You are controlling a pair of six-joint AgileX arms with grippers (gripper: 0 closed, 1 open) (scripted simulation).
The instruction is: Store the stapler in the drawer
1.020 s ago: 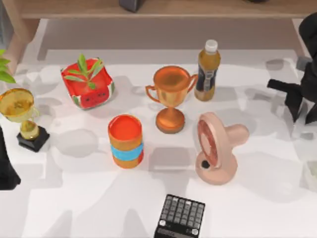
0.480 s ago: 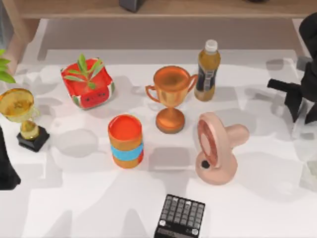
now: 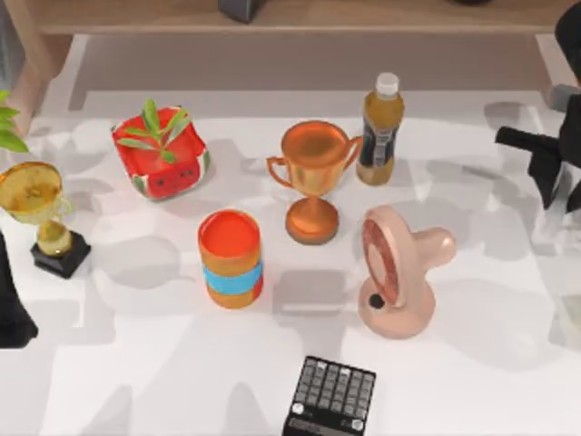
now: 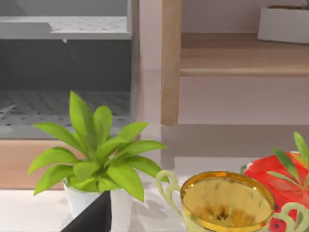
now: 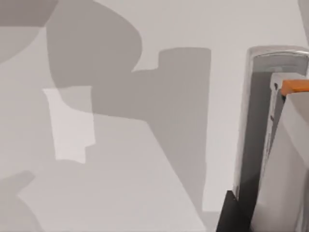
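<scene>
The slim white-and-grey stapler with an orange tab is seen close beneath the right claw, at the white surface's right edge; whether it is pinched cannot be told. A skewed grasp could let it slip.

Bottle behind fan; trophy between them and can, calculator in front

I see a leafy green plant in a white pot — beside it a gold trophy cup, a red watermelon planter and a wooden shelf behind.
</scene>
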